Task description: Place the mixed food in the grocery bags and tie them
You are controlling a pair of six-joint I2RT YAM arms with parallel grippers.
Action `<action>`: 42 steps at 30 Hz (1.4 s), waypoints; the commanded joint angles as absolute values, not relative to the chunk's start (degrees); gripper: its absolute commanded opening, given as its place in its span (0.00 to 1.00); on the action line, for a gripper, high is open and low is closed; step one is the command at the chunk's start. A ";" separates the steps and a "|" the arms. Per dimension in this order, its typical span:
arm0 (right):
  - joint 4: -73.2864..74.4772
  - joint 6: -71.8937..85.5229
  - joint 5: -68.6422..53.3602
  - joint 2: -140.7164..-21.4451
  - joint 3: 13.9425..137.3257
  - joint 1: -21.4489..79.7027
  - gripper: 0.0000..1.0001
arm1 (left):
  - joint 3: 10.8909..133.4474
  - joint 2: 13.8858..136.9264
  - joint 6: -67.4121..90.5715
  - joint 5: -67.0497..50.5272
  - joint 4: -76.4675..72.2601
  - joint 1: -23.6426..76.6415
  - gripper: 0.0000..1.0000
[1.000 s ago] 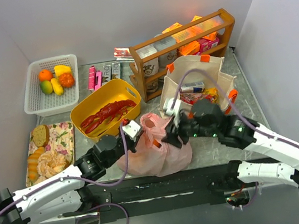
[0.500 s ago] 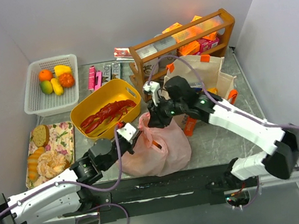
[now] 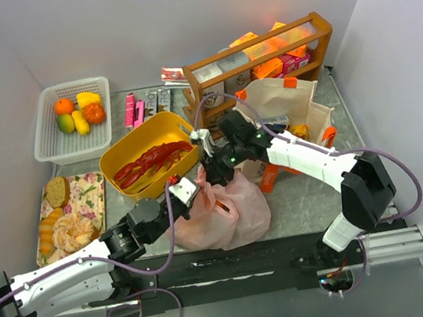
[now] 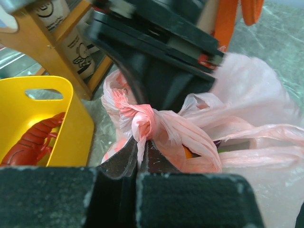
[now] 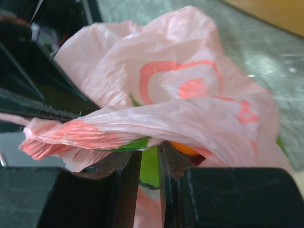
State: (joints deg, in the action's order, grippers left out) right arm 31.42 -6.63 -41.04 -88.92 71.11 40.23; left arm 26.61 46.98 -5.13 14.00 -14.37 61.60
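The translucent pink plastic bag (image 3: pixel 232 213) lies at the table's near middle, its handles twisted into a knot (image 4: pixel 142 118). My left gripper (image 3: pixel 187 194) is shut on the handle strand just below that knot. My right gripper (image 3: pixel 214 172) sits above the bag, its narrow jaws slightly apart at a taut handle strand (image 5: pixel 118 123). Green fruit (image 5: pixel 151 166) and an orange (image 5: pixel 187 148) show inside the bag. The cream canvas tote (image 3: pixel 283 104) with orange handles stands upright behind, with snack packets (image 3: pixel 274 123) in it. An orange (image 3: pixel 64 105) and yellow fruit (image 3: pixel 88 99) lie in the white mesh basket (image 3: pixel 50 143).
A yellow tub (image 3: pixel 127 151) with a red lobster (image 3: pixel 152 161) stands left of the bag. A wooden rack (image 3: pixel 260 59) with boxes is behind the tote. A floral tray (image 3: pixel 89 194) with bread is at near left. Small packets (image 3: pixel 144 105) lie by the basket.
My right gripper has swung down and left from the bag's right side to above its knot. My left gripper has stayed on its strand.
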 commanded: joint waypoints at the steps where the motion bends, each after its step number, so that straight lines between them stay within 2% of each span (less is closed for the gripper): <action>1: 31.91 -13.88 -50.43 -88.42 70.23 40.34 0.27 | 26.98 46.23 -7.12 18.62 -18.89 62.05 0.01; 6: 27.08 -13.80 -58.79 -85.96 65.93 40.25 0.31 | 26.19 45.53 -6.51 20.39 -20.39 62.05 0.01; 9: 23.92 -12.49 -58.97 -84.20 63.65 40.25 0.34 | 25.93 45.35 -5.11 20.65 -20.57 62.05 0.01; 13: 17.59 -7.48 -58.80 -81.66 60.21 40.25 0.44 | 25.05 45.70 -2.99 20.65 -21.44 62.05 0.01; 24: -4.28 6.84 -50.28 -74.89 49.58 41.13 0.45 | 22.41 45.88 3.25 21.44 -27.85 62.40 0.01; 29: -7.38 8.17 -46.32 -74.71 47.99 43.41 0.45 | 22.15 46.76 5.53 21.27 -30.23 62.49 0.01; 42: -15.99 12.92 -40.52 -75.32 43.95 44.74 0.62 | 20.39 47.55 9.40 21.36 -35.24 63.37 0.01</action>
State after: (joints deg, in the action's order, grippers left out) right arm -9.98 11.11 -42.65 -76.55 44.69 43.94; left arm 20.93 47.94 6.74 20.88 -29.43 62.78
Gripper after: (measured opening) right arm 0.594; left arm 0.033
